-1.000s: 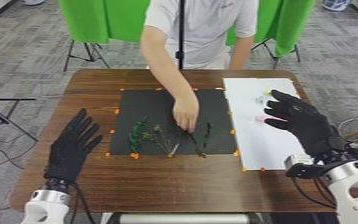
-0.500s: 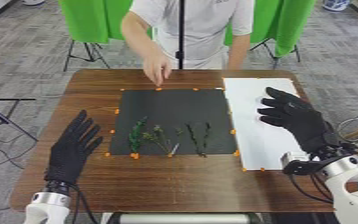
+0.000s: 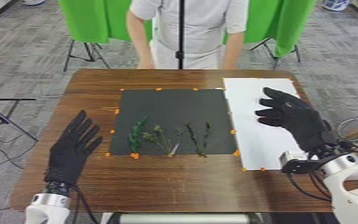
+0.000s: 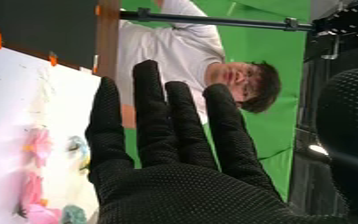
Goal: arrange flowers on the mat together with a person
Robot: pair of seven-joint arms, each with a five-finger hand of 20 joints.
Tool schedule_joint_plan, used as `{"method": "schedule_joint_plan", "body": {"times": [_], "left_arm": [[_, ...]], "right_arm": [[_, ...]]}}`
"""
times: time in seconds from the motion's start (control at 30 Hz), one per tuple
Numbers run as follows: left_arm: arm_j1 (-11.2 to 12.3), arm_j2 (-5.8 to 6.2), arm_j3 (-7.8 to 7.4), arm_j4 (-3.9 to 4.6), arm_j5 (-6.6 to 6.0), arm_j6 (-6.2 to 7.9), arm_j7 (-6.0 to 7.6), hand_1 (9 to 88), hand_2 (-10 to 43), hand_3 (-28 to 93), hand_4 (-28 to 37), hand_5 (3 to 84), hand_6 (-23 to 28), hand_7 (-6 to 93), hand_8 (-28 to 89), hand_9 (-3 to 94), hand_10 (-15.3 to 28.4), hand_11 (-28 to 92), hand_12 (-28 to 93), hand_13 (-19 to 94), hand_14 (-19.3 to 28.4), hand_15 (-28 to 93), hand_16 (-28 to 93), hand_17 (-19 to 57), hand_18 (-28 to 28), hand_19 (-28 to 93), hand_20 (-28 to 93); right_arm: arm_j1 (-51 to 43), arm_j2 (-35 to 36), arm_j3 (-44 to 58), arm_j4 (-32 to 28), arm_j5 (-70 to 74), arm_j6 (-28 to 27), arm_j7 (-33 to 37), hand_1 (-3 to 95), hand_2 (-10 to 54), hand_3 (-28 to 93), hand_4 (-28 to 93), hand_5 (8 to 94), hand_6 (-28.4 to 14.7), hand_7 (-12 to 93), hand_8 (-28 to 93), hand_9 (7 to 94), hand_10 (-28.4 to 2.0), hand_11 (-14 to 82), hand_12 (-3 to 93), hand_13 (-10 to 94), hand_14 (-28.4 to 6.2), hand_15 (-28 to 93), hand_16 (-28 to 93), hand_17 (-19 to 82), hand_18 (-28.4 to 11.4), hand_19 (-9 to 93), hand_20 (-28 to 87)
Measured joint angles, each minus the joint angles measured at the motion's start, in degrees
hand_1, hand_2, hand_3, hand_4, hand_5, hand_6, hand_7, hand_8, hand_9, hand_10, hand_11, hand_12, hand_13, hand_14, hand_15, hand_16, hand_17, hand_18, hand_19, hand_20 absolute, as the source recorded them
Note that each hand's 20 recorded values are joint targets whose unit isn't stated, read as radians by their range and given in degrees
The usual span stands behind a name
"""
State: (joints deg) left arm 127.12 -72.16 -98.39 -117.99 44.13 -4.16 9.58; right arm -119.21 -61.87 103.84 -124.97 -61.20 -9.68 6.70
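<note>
mat: black, flat and oblong, orange marks along its edges, lying on the brown wooden desk.
stems: all on the near half of the mat; a dark green leafy stem toward its left side, a bushy green sprig right of that, then thin dark stems toward its right side, roughly upright to its near edge.
sheet: white, long, right alongside the mat.
blooms: pink flowers on the sheet, right of the mat, with a blurred pale blue one near them.
left hand: black-gloved, left of the mat, fingers straight and a little spread, nothing held.
right hand: black-gloved, right of the mat over the sheet, fingers nearly straight, thumb well apart from them, nothing held.
</note>
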Motion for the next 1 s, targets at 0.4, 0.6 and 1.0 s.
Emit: {"method": "schedule_joint_plan", "body": {"times": [0.4, 0.6, 1.0], "left_arm": [[0.22, 0.02, 0.00, -0.02, -0.01, -0.05, -0.20, 25.1, -3.7, 73, -26.2, 23.9, 0.8, 16.6, -9, 17.3, 9.2, 12, 14, 16, 10.9, 13, 7, -12.3, 19.5, 39, 15], [0.00, 0.12, 0.01, -0.03, 0.00, -0.07, -0.20, 25.3, -3.6, 73, -26.3, 23.9, 0.8, 16.7, -9, 17.2, 9.1, 12, 14, 16, 11.0, 13, 7, -12.3, 19.6, 39, 15], [-0.28, 0.38, 0.38, -0.01, 0.11, -0.53, -0.38, 25.2, -3.7, 73, -26.2, 23.8, 0.8, 16.7, -9, 17.3, 9.1, 11, 14, 16, 11.1, 13, 7, -12.3, 19.6, 39, 15]], "right_arm": [[1.86, 0.64, -3.76, 1.06, -3.60, 4.79, -4.40, 25.6, -9.3, 85, -27, 38.5, -4.9, 25, -15, 40.5, -13.8, 22.5, 20.7, 40, -11.1, 53, 16, 15, -21.2, 69, 42], [7.21, 8.04, -15.31, 4.54, -22.71, 23.52, -6.07, 32.4, -9.5, 83, -28, 43.9, -0.5, 29, -19, 46.6, -7.8, 23.8, 18.4, 52, -10.7, 80, 17, 24, -19.0, 85, 51], [16.18, 16.04, -17.01, 9.77, -55.44, 9.80, 7.52, 28.0, -9.5, 82, -28, 31.2, -5.3, 21, -14, 32.4, -8.4, 17.3, 19.3, 58, -10.4, 89, 13, 32, -20.3, 93, 51]]}}
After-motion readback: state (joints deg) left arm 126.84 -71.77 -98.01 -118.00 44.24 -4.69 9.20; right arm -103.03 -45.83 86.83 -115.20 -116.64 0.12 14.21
